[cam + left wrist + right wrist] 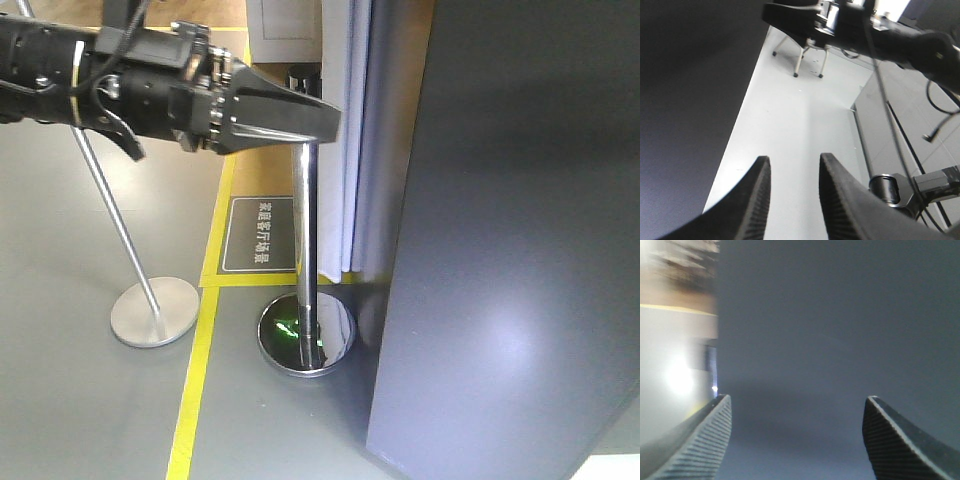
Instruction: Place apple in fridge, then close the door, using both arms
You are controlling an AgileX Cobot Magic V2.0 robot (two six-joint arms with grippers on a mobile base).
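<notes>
Right gripper: ribbed fingers spread wide, nothing between them, facing a dark grey panel of the fridge at close range. Left gripper: fingers parted by a narrow gap, empty, over pale floor beside the same dark surface. In the front view a black arm reaches in from the left, its tapered jaws appearing pressed together near the fridge's grey side. A chrome post and a matte stand sit on the grey floor with a yellow line. Apple: not visible in any view. Whether the door is closed cannot be told.
</notes>
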